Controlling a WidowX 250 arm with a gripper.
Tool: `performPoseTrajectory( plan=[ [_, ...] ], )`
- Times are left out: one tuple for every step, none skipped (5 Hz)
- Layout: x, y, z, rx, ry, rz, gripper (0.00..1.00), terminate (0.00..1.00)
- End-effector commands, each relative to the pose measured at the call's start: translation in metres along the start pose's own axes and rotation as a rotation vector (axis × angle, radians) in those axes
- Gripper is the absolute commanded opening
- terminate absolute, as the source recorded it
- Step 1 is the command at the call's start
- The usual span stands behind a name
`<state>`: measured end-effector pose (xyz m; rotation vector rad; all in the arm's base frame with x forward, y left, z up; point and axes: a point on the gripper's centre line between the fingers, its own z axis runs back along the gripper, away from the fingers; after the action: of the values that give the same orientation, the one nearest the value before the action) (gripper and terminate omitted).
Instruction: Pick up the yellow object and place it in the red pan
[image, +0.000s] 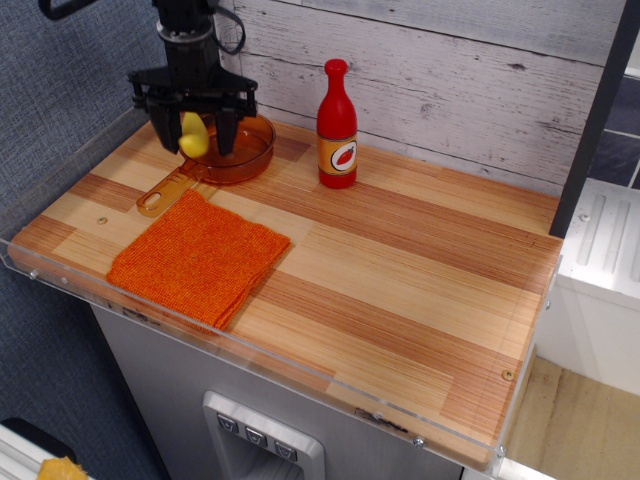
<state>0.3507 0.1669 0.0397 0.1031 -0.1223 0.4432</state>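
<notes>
The yellow object (193, 137) sits between the two black fingers of the gripper (194, 143). The fingers stand a little apart, one on each side of it, and I cannot tell if they still press on it. It is at the near left edge of the red pan (240, 155), and I cannot tell if it rests in the pan or hangs just over it. The rest of the pan, to the right of the gripper, has nothing in it. The pan's flat handle (160, 195) points down and left, under the gripper. Below the gripper lies an orange cloth (200, 257). To the right of the gripper stands a red bottle (337, 126), all on a wooden table (400, 280).
</notes>
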Motion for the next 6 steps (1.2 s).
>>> performPoseTrajectory(
  plan=[
    [-0.001, 0.002, 0.035, -0.007, -0.109, 0.021, 1.00, 0.00],
    [-0.003, 0.001, 0.041, -0.003, -0.130, 0.011, 1.00, 0.00],
    [-0.005, 0.000, 0.046, -0.002, -0.141, 0.009, 1.00, 0.00],
    [-0.010, -0.001, 0.058, -0.010, -0.158, 0.019, 1.00, 0.00],
    [-0.023, -0.001, 0.073, 0.005, -0.147, 0.038, 1.00, 0.00],
    [-0.041, -0.003, 0.078, -0.018, -0.143, 0.053, 1.00, 0.00]
  ],
)
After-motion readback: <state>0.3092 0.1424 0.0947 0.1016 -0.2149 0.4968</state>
